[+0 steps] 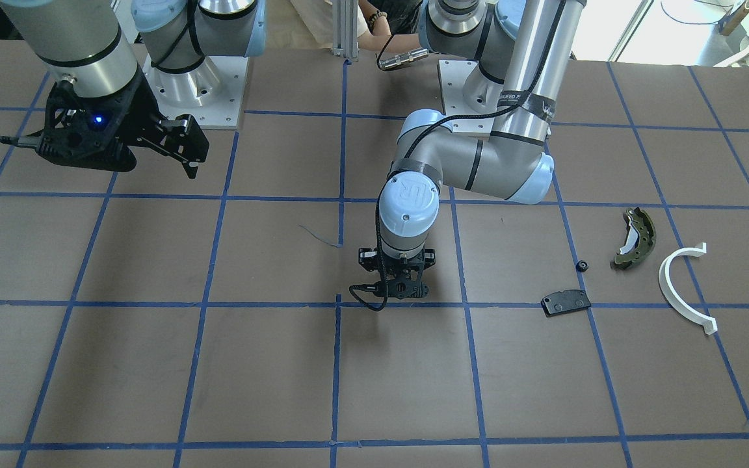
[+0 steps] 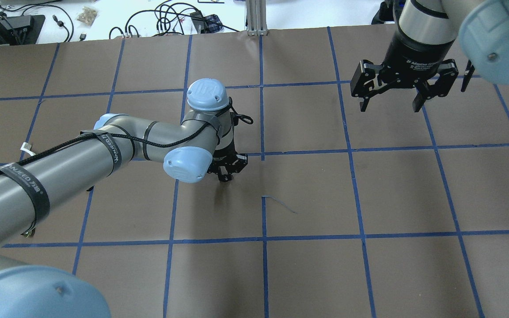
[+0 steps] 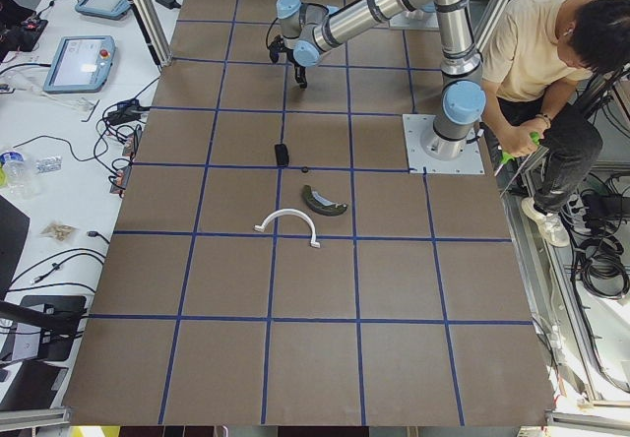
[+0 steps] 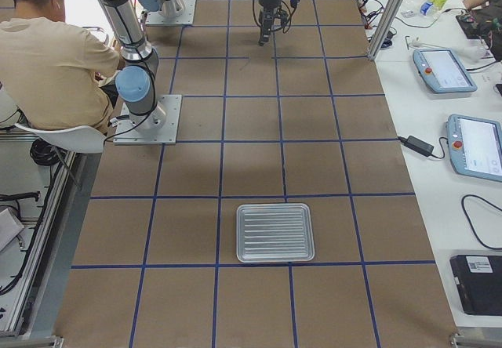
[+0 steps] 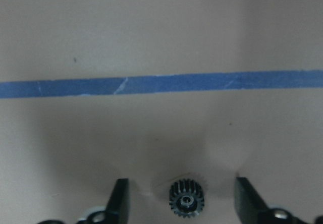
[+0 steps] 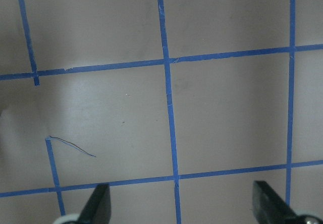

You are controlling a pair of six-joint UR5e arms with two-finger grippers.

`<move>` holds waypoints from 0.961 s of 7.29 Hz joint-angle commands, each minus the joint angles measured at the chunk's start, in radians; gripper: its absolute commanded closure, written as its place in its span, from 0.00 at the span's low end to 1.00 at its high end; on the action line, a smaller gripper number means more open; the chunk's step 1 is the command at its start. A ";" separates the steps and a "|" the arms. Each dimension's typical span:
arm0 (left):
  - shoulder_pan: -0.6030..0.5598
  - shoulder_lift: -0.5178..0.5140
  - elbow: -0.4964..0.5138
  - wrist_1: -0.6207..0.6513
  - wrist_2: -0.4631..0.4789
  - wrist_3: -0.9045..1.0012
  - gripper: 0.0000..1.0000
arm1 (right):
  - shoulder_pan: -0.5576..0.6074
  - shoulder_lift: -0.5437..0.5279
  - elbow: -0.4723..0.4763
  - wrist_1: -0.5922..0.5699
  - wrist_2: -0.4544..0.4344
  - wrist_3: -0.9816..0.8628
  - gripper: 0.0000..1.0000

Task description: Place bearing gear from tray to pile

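A small black toothed bearing gear lies on the brown table, between the fingers of my left gripper. The jaws stand open, and neither finger touches the gear. This gripper points straight down near the table's middle, and it hides the gear in the other views. The pile lies apart, toward my left: an olive-green brake shoe, a white half-ring and a flat black pad. My right gripper hangs open and empty above the table. The silver tray holds nothing that I can see.
A tiny black part lies between the pad and the brake shoe. Blue tape lines grid the table. A seated person is behind the robot bases. Tablets and cables lie on a side bench.
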 commanded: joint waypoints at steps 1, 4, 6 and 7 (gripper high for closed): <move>0.040 0.019 0.031 -0.016 0.004 0.008 1.00 | 0.002 -0.007 0.002 0.001 0.002 -0.003 0.00; 0.266 0.091 0.051 -0.136 0.021 0.165 1.00 | -0.001 -0.004 0.002 0.002 0.011 -0.008 0.00; 0.458 0.139 0.027 -0.176 0.096 0.472 1.00 | -0.001 -0.004 0.002 0.002 0.011 -0.063 0.00; 0.539 0.146 -0.008 -0.175 0.101 0.602 1.00 | -0.001 -0.006 0.003 0.004 0.013 -0.068 0.00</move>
